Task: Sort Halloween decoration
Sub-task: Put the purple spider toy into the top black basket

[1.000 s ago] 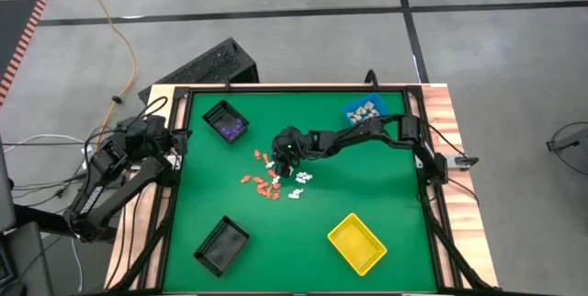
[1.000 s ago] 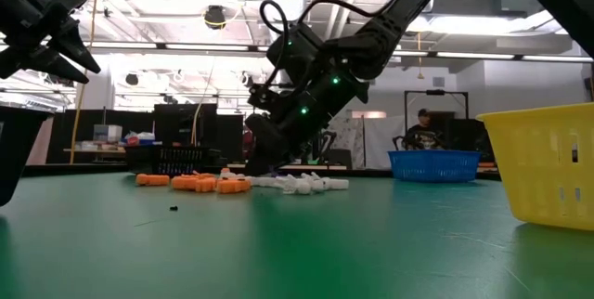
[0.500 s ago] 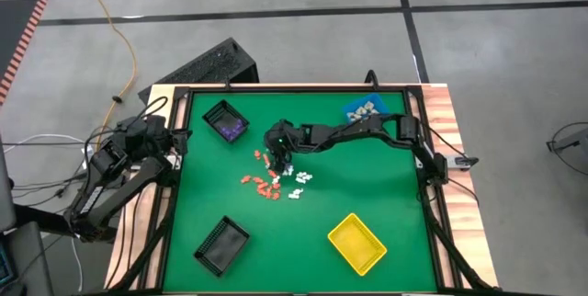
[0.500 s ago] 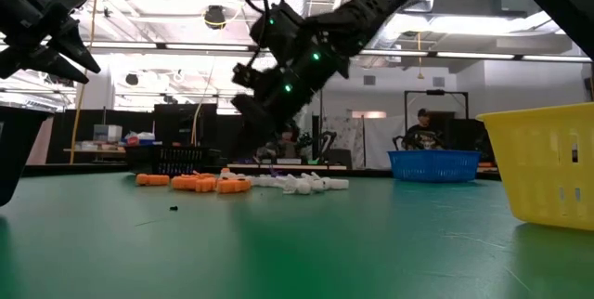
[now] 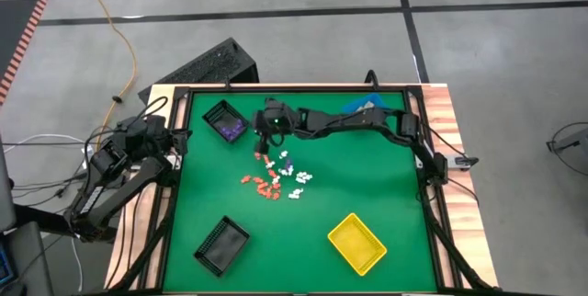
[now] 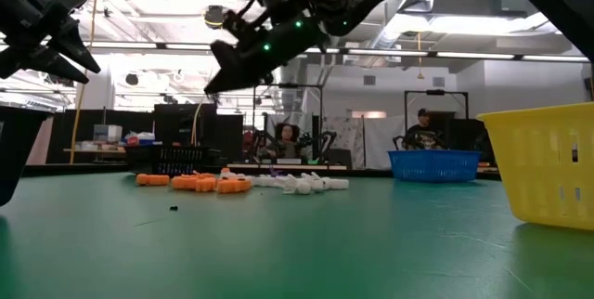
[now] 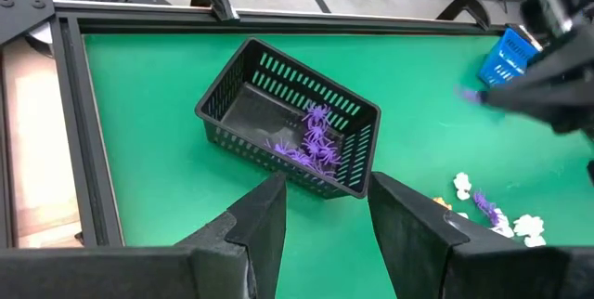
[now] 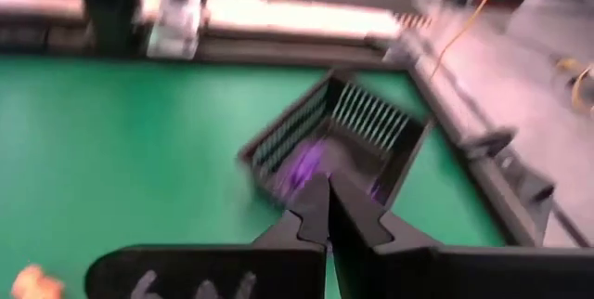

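Overhead and level views of the green table (image 5: 367, 195) during sorting. The right gripper (image 5: 264, 129) is raised above the table near its far edge, just beside the black bin (image 5: 225, 120) that holds purple pieces (image 7: 311, 141); its fingers (image 8: 320, 208) are pressed together, and whether a piece is pinched between them cannot be told. In the right wrist view this bin lies directly ahead of the closed fingertips. The left gripper (image 7: 325, 215) waits off the table's left edge, near the far left corner, its two fingers standing apart with nothing between them, facing the same black bin. The loose Halloween decoration (image 5: 276, 178) lies scattered near the table's centre: orange pieces (image 6: 195, 182) toward the left edge, white pieces (image 6: 306, 184) toward the right, with a purple piece (image 7: 484, 204) among them. A blue bin (image 5: 360, 109) with pale pieces sits at the far edge, partly under the right arm; a yellow bin (image 5: 357, 243) stands near the near right corner and a second black bin (image 5: 221, 244) near the near left corner. People (image 6: 425, 130) show in the room beyond the table.
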Robot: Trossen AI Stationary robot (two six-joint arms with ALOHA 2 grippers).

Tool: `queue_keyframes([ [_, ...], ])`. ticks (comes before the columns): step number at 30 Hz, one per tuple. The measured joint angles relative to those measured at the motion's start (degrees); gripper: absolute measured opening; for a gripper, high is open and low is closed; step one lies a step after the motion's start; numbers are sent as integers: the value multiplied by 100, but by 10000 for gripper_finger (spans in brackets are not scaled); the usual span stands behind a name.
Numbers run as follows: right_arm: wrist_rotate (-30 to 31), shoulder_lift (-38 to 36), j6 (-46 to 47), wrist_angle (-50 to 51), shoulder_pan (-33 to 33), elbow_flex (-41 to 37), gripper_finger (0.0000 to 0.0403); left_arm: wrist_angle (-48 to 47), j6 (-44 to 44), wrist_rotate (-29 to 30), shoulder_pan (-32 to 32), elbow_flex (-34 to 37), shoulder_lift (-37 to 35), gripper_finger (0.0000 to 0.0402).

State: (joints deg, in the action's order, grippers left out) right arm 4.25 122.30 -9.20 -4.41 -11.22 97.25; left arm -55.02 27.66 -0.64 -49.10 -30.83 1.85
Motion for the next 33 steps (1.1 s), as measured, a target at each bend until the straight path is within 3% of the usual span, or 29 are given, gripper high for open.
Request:
queue_keyframes([
  [8,0,125,399,-1082,-202,63,28,2,0,-1,-2,0,0,143],
  [16,-44,955,666,-1068,-231,1044,28,2,0,-2,-2,0,0,143],
  [24,-183,1643,1072,-450,-387,2068,31,2,-1,-1,-2,0,0,143],
  [29,-750,1770,1438,-68,-443,2306,64,2,-2,-4,0,0,2,143],
  [33,-761,1771,1391,128,-466,2308,104,2,-14,-4,-1,0,1,143],
])
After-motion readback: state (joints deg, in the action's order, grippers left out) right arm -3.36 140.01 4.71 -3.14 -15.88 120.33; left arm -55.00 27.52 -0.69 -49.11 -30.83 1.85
